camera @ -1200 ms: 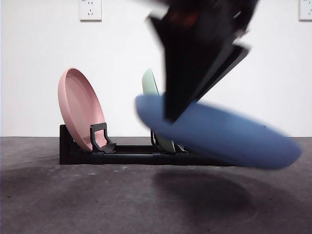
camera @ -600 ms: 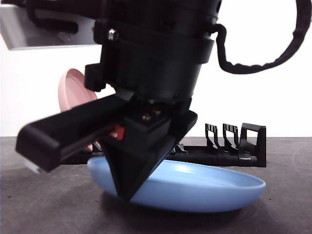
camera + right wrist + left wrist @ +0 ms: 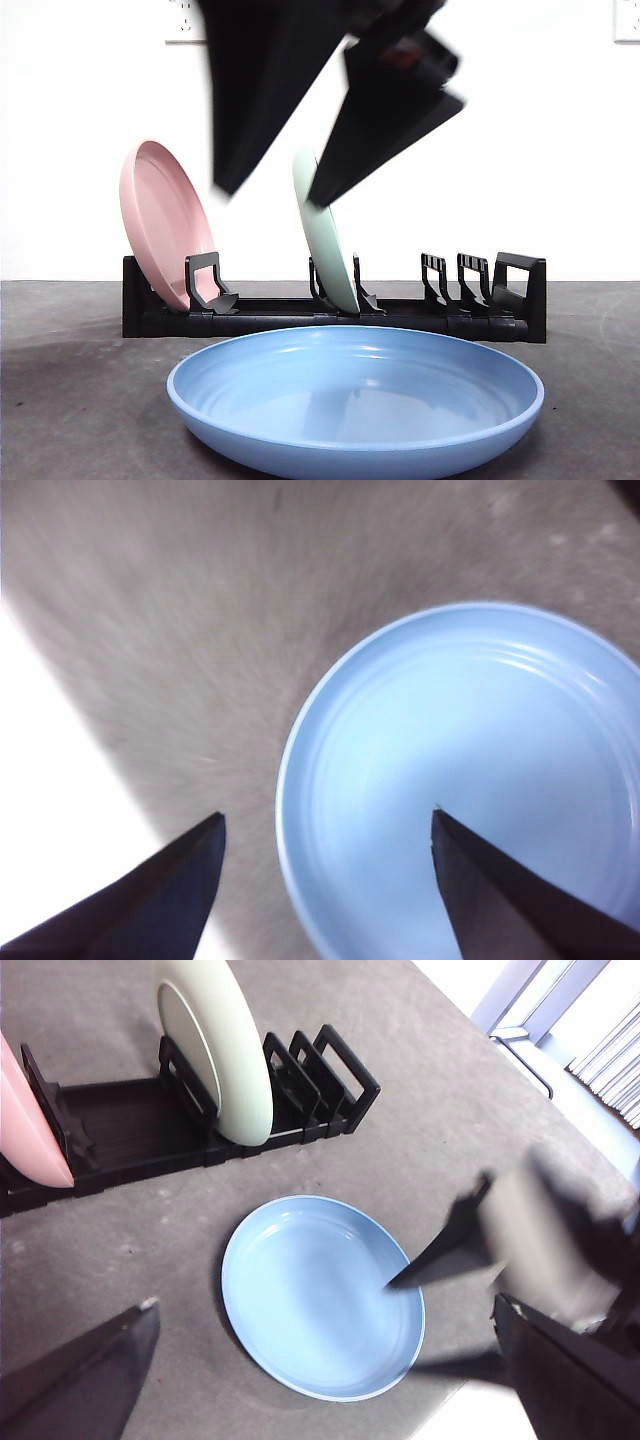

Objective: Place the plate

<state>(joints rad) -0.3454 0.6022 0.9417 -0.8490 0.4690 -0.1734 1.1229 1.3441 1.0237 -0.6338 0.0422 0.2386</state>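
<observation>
Right hand spread above plate, pale blue, glossy, shallow, flat on table

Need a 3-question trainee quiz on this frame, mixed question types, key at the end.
1. True or false: the blue plate stands in the black rack.
2. Which plate sits nearer the rack's middle: A) pink plate B) green plate
3. Fill in: the right gripper has its jaws ____ above the blue plate.

Key: 1 false, it lies flat on the table. 2 B. 3 open.
</observation>
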